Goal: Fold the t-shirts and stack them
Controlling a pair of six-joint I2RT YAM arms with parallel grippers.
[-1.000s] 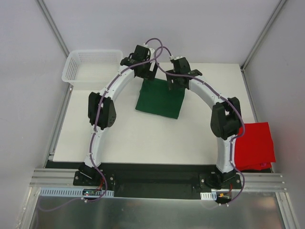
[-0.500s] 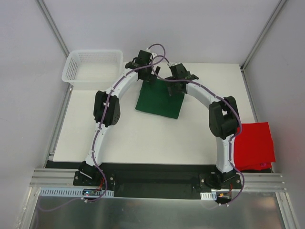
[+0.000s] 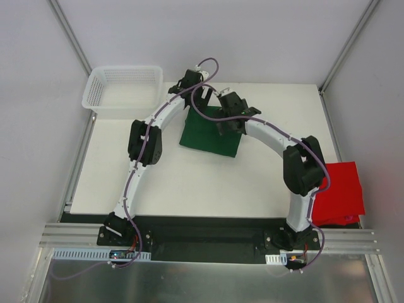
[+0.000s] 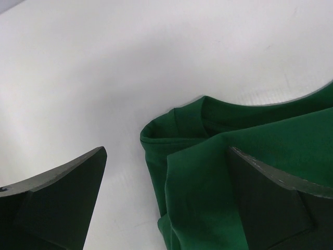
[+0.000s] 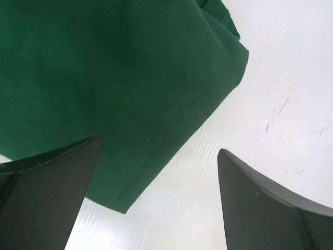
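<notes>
Near right: the red t-shirt [image 3: 339,192] lies flat, overlapping the right edge of the counter [image 3: 177,183], close beside the right arm. Mid-counter: the green t-shirt [image 3: 208,134], folded into a rectangle. Over its right-hand part hangs the right pincer [image 3: 228,122], jaws wide and empty. At the far collar edge hangs the left pincer [image 4: 166,156], jaws likewise wide and empty. Far left corner: white mesh basket [image 3: 123,91].

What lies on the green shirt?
Nothing seen rests on the green shirt; the left gripper and right gripper hang open above it. From above, they hide its far edge.
</notes>
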